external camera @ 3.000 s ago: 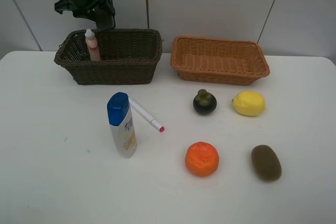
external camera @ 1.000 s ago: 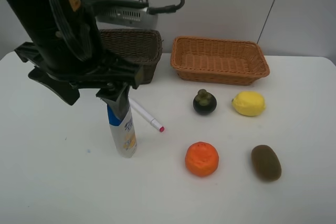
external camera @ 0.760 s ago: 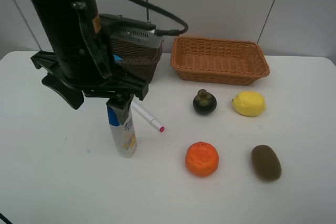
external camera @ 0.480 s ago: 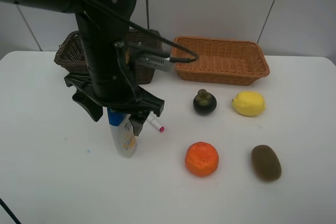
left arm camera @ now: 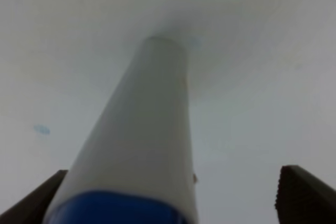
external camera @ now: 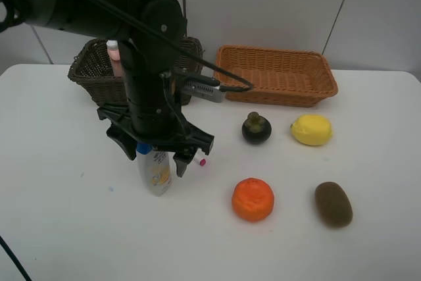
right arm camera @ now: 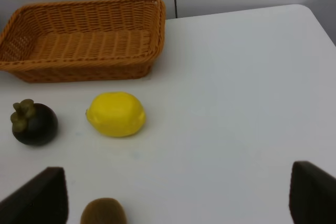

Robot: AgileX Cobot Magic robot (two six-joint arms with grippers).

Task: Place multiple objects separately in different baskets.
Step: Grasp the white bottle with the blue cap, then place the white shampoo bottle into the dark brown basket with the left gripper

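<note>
**Ana:** How much is done?

**Ben:** Not much, I think. On the big white tabletop (external camera: 59, 228), the dark brown basket (external camera: 84, 74) at 11 o'clock has just the pink bottle (external camera: 115, 57) in it. The light orange basket (external camera: 276, 97) at 1 o'clock has nothing in it.

**Ana:** What is left?

**Ben:** The blue-capped white bottle (external camera: 156, 174) stands at 8 o'clock from the middle. The left gripper (external camera: 154, 154) is down over its cap. Its jaws are apart, one on each side, not squeezing yet. The orange (external camera: 252, 199) and kiwi (external camera: 333, 204) wait near 5 o'clock. The lemon (external camera: 312, 129) and mangosteen (external camera: 256, 129) wait near 3. The white pen (external camera: 198, 159) peeks out just beside the bottle.

**Ana:** And the right gripper (right arm camera: 173, 198)?

**Ben:** Wide apart, holding nothing, over the fruit side.

**Ana:** Is there room to move?

**Ben:** Yes, there is lots of bare tabletop at 7 and 9 o'clock. But the pen is very close, so I think the bottle should go straight up. The dark basket has tall walls, so the bottle must go over the rim. The baskets are the things nearest an edge.
</note>
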